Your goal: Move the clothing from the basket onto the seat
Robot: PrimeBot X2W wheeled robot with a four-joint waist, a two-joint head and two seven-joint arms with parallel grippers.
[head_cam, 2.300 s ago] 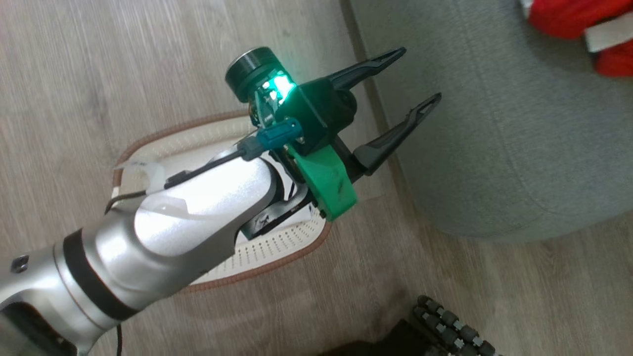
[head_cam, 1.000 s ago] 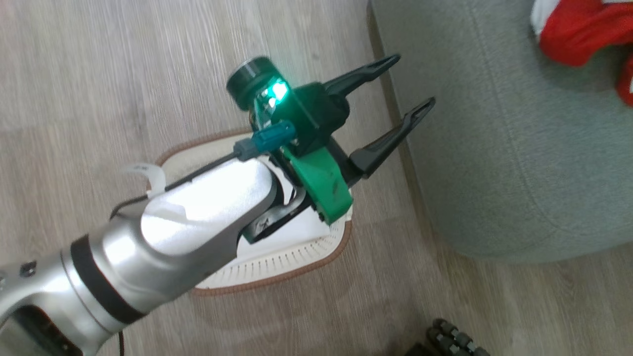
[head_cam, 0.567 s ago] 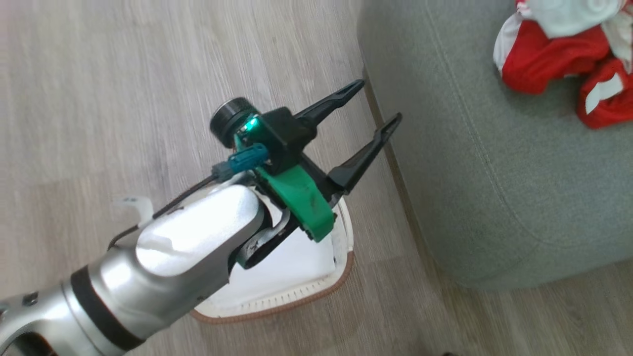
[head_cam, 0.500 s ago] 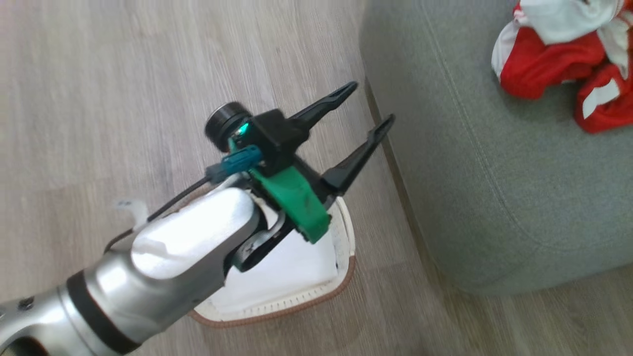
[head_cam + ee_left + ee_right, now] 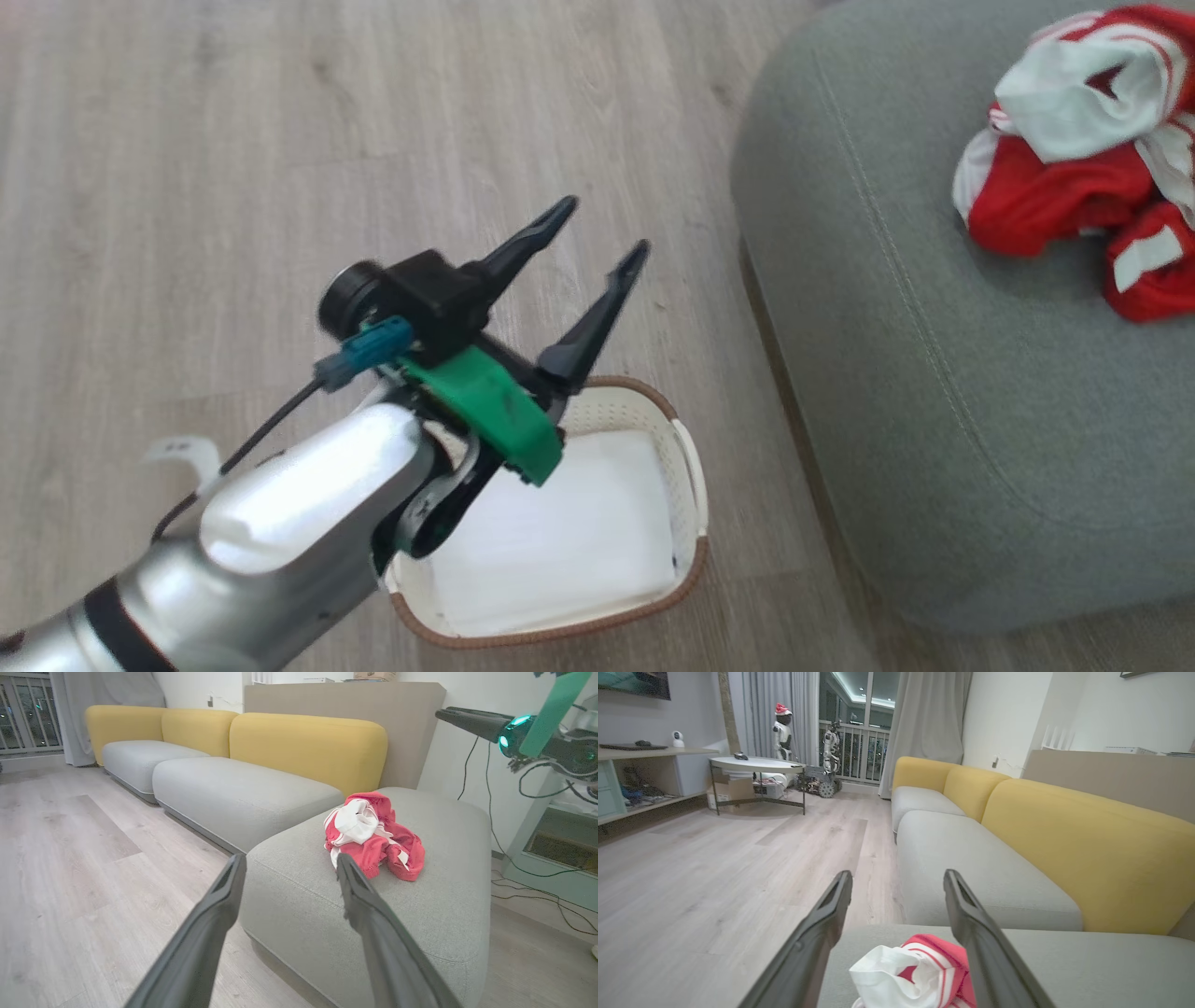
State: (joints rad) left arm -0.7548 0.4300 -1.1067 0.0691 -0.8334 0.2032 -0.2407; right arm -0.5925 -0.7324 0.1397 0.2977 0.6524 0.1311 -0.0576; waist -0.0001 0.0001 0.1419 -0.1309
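Red-and-white sportswear clothing (image 5: 1055, 196) lies upper right on the grey-green fabric seat (image 5: 934, 373). The cream perforated plastic basket (image 5: 693, 467) sits bottom centre. The left gripper (image 5: 602, 226) and right gripper (image 5: 896, 875) are both spread wide, empty.

No readable text, label, brand, number or sign was found in any view. Nothing legible on clothing (image 5: 1046, 196), basket (image 5: 616, 411) or seat (image 5: 915, 392); white garment panels showed plain.

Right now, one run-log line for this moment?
clothing: piled on seat | basket: visible part empty | left gripper: open, empty | right gripper: open, empty
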